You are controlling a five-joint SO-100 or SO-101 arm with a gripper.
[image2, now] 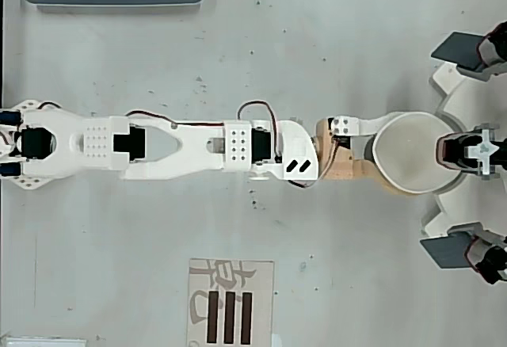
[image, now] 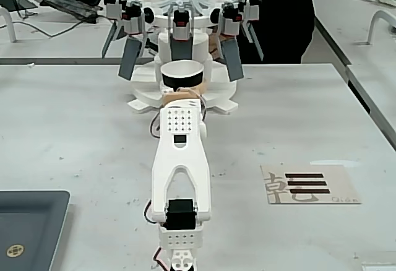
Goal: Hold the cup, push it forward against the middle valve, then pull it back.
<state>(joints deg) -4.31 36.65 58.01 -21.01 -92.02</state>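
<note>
Arm at full stretch holds the paper cup at the middle valve of the dispenser.

Nearest the fixed camera, the white arm [image: 180, 178] runs straight away across the grey table [image: 80, 129], with a dark tray [image: 31, 221] at lower left and a printed card [image: 309, 184] at right, both well clear of its path. At its far end the gripper [image2: 400, 150] is pinching the cup [image: 182, 76], 1 white finger [image2: 360, 125] along its side in the overhead view. The cup sits dead ahead of the claw on the arm's own axis, its far rim touching or just short of the middle valve [image: 181, 23]. I judge the push about complete; the pull-back is straight toward the arm's base. 2 slanted grey paddles [image: 131, 57] [image: 232, 57] flank the cup, apart from it.
</note>
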